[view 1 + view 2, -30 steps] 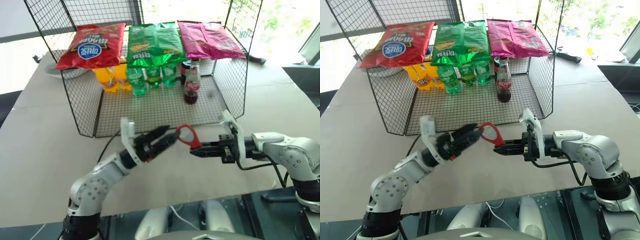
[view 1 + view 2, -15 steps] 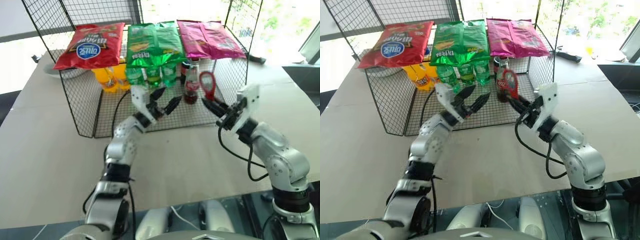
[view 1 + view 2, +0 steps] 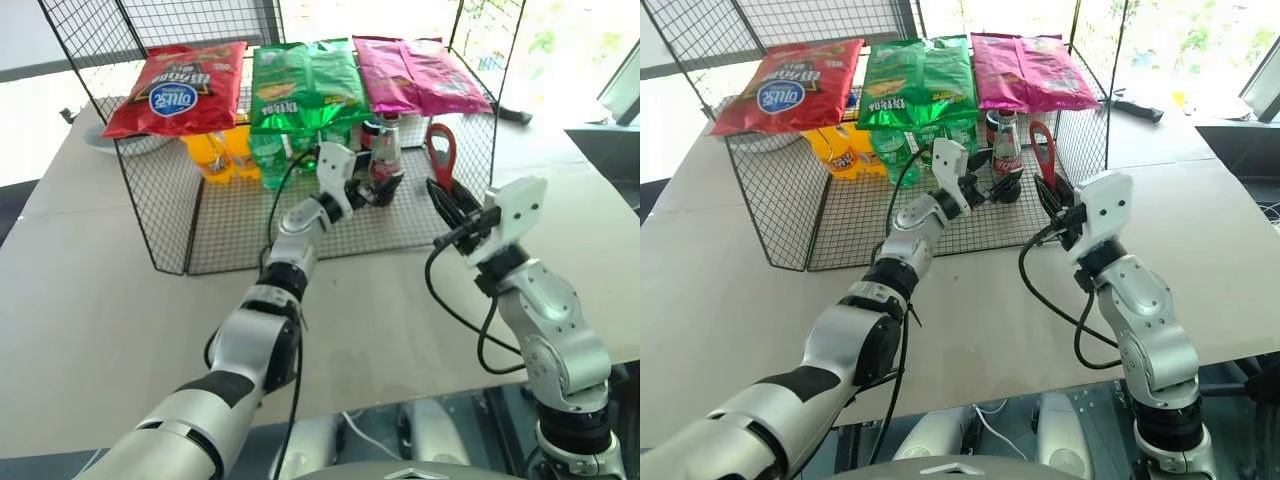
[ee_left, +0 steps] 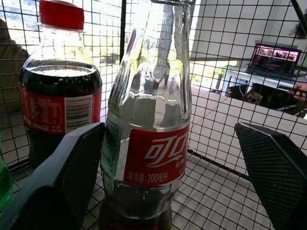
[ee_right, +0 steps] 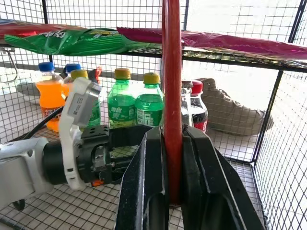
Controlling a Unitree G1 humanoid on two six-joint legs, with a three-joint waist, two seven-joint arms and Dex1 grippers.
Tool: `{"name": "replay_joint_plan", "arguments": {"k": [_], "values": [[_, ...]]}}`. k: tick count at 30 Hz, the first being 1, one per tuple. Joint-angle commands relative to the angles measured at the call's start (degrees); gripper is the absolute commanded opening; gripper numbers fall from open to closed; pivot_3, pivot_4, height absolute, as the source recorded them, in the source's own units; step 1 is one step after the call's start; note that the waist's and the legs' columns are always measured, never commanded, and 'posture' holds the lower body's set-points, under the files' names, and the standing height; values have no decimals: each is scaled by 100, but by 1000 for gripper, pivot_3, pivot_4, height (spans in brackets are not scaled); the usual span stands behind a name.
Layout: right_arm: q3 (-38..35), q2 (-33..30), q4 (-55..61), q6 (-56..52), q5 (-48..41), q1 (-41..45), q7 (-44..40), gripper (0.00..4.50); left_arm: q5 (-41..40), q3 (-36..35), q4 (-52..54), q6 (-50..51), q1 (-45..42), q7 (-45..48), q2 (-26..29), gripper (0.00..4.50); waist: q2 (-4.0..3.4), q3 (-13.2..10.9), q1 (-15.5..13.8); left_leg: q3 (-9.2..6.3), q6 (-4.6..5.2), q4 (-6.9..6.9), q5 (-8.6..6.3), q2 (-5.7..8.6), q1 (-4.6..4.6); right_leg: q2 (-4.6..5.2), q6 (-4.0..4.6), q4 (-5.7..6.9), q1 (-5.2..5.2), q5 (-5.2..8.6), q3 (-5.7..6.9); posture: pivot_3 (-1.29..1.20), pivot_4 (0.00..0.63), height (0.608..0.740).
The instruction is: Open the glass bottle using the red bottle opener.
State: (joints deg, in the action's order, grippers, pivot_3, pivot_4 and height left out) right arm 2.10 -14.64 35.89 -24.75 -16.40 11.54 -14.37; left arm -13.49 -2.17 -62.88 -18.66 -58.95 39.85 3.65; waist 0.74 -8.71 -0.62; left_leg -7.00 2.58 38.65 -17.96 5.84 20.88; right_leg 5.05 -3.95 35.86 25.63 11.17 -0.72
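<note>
The left pincer (image 3: 372,187) stands wide apart inside the wire cage (image 3: 160,215), one finger (image 4: 72,163) on each side of the glass bottle (image 3: 383,165), which stands upright between them, neck up, near the cage's right wall. Just behind it on the far left stands a stubbier cola bottle (image 4: 57,96) with a red cap. Further left are green bottles (image 5: 136,103) and orange bottles (image 3: 215,155). The right pincer (image 5: 172,158) is clamped together on the handle of the red bottle opener (image 3: 441,152), held upright (ring end on top), just right of the bottle and nearer. Snack bags (image 3: 305,85) lie across the cage's top shelf. The cage sits on a tan counter (image 3: 90,300); bright windows lie beyond.
</note>
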Motion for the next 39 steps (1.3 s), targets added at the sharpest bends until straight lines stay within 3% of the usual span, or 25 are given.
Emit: {"name": "replay_joint_plan", "arguments": {"k": [1, 26, 28, 32, 39], "values": [[-12, -3, 438, 59, 73, -88, 90, 0, 299, -26, -370, -425, -312, -256, -62, 4465, 0, 0, 0, 0, 0, 0, 0, 0, 0, 0, 0, 0, 0, 0, 1, 0, 150, 740], [-28, -48, 689, -95, 222, -243, 170, 0, 1542, -137, -1420, -254, -1357, -2680, -573, 4465, 2, 1, -2, 2, 1, 34, 0, 3, 6, -3, -13, 16, -4, -8, -3, 0, 150, 740], [-113, 91, 692, -161, 100, -214, 277, 0, 1631, -118, -1440, -199, -1378, -2866, -575, 3948, 2, 1, -3, 2, 1, 38, 0, 3, 6, -3, -14, 19, -4, -9, -3, 0, 150, 740], [-188, 157, 677, -244, 49, -74, 321, 0, 1726, -140, -1467, -68, -1389, -3031, -615, 2482, 2, 2, 1, 4, 1, 45, 0, 3, 6, -3, -13, 26, -4, -9, -5, 0, 150, 740], [-169, 146, 633, -261, 38, -5, 310, 0, 1794, -182, -1443, -86, -1334, -2949, -646, 2517, 3, 2, 2, 7, 1, 51, 0, 3, 4, -4, -14, 36, -4, -10, -9, 0, 150, 740]]}}
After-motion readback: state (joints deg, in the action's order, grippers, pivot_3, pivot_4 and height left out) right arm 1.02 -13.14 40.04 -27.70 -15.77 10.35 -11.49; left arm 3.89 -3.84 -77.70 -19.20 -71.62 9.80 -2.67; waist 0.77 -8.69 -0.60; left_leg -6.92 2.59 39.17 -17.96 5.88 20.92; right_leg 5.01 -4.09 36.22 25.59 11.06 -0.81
